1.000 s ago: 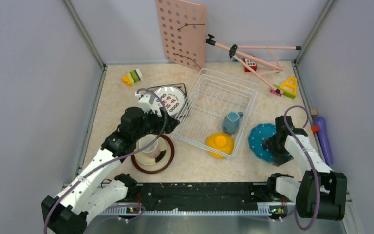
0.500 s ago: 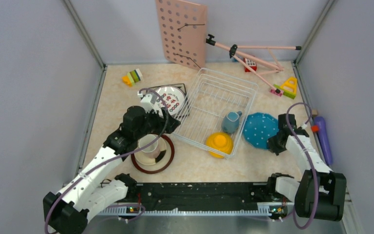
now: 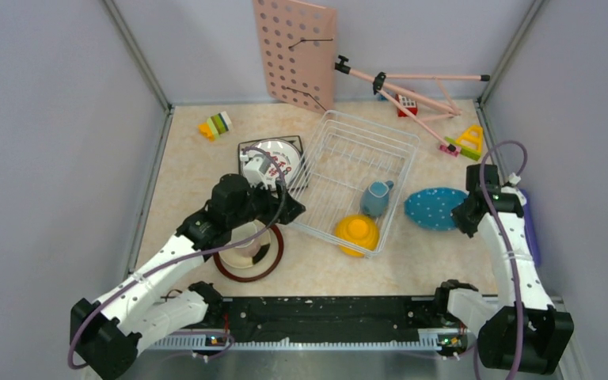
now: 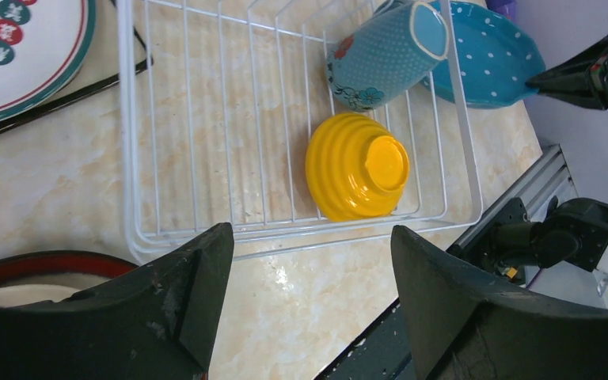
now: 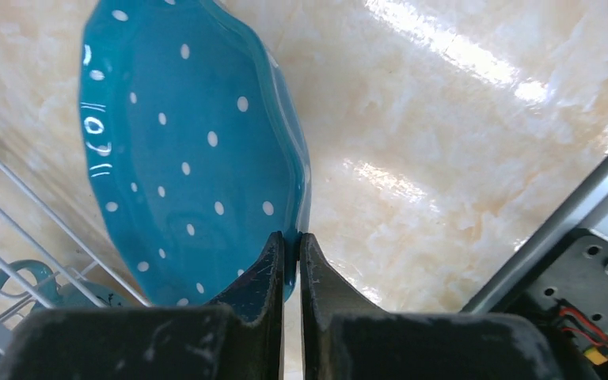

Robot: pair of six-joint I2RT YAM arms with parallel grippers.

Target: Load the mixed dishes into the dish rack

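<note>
In the dish rack (image 3: 347,158), a yellow bowl (image 3: 358,233) beside a blue-grey mug (image 3: 375,199)

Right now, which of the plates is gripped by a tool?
The blue polka-dot plate, pinched at its rim by the right tool. The white plate and the brown-rimmed plate lie on the table, ungripped.

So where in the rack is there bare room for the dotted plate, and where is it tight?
The rack is bare across its far half and along its left side, bordered by its walls and the mug. Its near right corner is crowded: the mug and yellow bowl sit there, beside the dotted plate pinched in the right gripper.
</note>
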